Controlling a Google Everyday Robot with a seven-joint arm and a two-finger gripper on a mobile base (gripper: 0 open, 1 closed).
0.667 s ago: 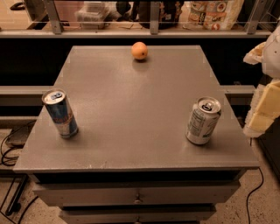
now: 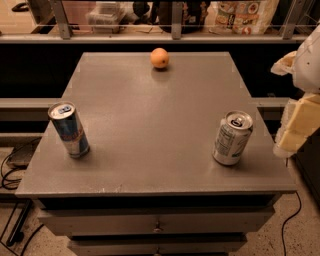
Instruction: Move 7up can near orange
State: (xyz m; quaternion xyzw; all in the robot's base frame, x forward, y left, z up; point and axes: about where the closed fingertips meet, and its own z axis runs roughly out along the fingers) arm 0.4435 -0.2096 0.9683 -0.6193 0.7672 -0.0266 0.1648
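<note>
The 7up can (image 2: 232, 138) stands upright at the right front of the grey table (image 2: 150, 130), silver-white with greenish print and small text. The orange (image 2: 159, 58) sits at the far middle of the table, well apart from the can. My gripper (image 2: 299, 125) hangs at the right edge of the view, just off the table's right side and to the right of the 7up can, not touching it. It holds nothing that I can see.
A slimmer blue-and-silver can (image 2: 69, 129) stands upright at the left front of the table. A shelf with bags and containers (image 2: 240, 15) runs behind the table. Drawers (image 2: 157, 225) are below the tabletop, and cables (image 2: 10, 170) lie on the floor at the left.
</note>
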